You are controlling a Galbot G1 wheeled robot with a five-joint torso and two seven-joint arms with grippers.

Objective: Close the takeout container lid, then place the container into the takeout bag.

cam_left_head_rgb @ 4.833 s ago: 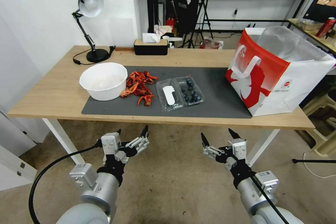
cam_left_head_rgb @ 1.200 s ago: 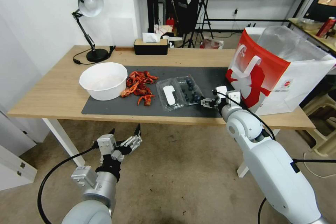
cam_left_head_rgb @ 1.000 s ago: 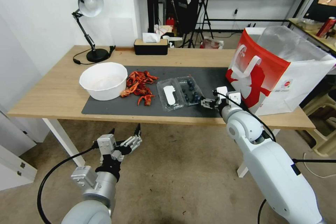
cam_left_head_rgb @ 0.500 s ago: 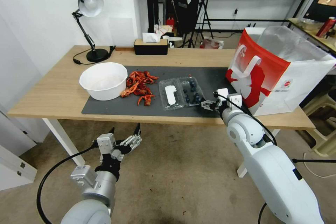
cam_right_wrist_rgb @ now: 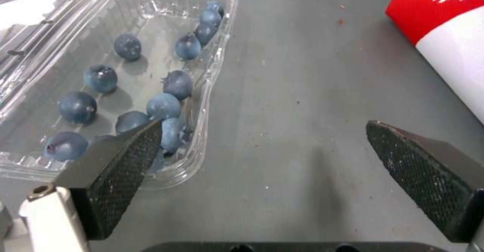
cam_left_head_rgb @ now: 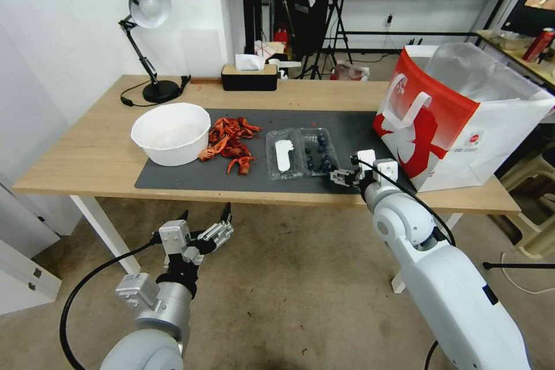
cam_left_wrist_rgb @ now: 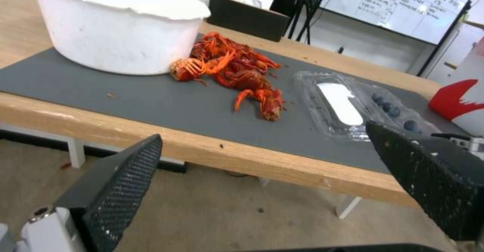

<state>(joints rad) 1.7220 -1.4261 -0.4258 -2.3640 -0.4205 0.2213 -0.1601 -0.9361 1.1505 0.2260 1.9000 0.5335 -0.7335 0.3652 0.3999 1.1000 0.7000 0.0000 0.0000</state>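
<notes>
Nothing is done yet: the container point(cam_left_head_rgb: 319, 151) lies open at frame centre on the bench point(cam_left_head_rgb: 98, 156), lid point(cam_left_head_rgb: 283, 154) flat beside it. The right gripper point(cam_left_head_rgb: 337, 177) sits at its corner, fingers wide, empty. The bag point(cam_left_head_rgb: 457, 115) waits at right. The left gripper point(cam_left_head_rgb: 203, 224) hangs low, wide.

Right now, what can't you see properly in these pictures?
- Inside of the bag: head view, its own walls hide the bottom.
- Writing on the lid label: head view, too small to read.
- Bowl contents: head view, white on white, cannot tell.
- Container: right wrist view, one finger of the open right claw covers a corner.
- Left claw: open, in front of the table.
</notes>
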